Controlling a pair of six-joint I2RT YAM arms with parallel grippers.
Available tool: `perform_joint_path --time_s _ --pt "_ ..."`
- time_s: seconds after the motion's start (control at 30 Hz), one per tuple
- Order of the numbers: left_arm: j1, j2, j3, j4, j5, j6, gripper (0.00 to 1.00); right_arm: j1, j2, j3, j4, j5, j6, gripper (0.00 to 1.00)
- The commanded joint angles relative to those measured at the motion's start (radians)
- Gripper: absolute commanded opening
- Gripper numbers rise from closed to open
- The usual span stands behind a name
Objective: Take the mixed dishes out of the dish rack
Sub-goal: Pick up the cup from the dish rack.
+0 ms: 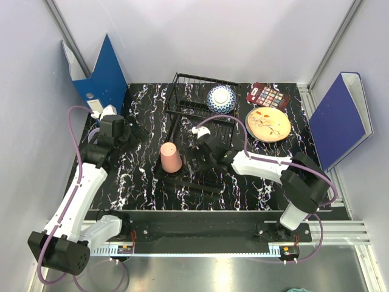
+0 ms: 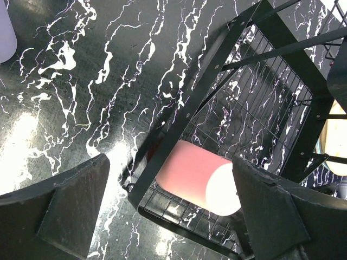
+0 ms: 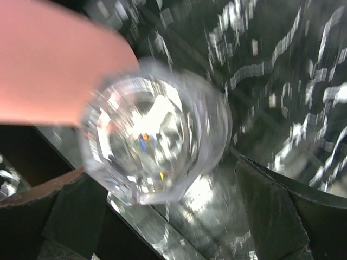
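The black wire dish rack (image 1: 188,109) stands mid-table. A blue-and-white bowl (image 1: 220,97) sits in its raised far part. A salmon-pink cup (image 1: 170,158) stands upside down in the flat tray part and also shows in the left wrist view (image 2: 190,173). My left gripper (image 1: 135,131) hovers open left of the rack, fingers (image 2: 70,206) wide apart with the pink cup below them. My right gripper (image 1: 203,153) is open over the tray. A clear glass cup (image 3: 154,138) lies just ahead of its fingers (image 3: 282,211), beside the pink cup (image 3: 49,65). The view is blurred. The cream orange-patterned plate (image 1: 268,124) lies on the table right of the rack. A lavender cup (image 2: 5,32) shows at the left. The white plate is out of view.
A dark red palette (image 1: 268,95) lies behind the patterned plate. Blue binders lean at the back left (image 1: 103,73) and the right (image 1: 340,118). Grey walls enclose the black marbled table (image 1: 140,176).
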Motion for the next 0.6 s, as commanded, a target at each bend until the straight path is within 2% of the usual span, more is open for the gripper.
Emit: perform_joint_path --time_s 0.0,0.57 --pt "-0.009 -0.026 -0.006 0.059 0.013 -0.013 0.99 0.018 -0.019 -0.038 -0.038 0.020 0.041 0.99" --pt "-0.028 -0.036 -0.022 0.066 0.010 -0.024 0.99 0.037 -0.070 -0.018 -0.007 0.054 0.029 1.00"
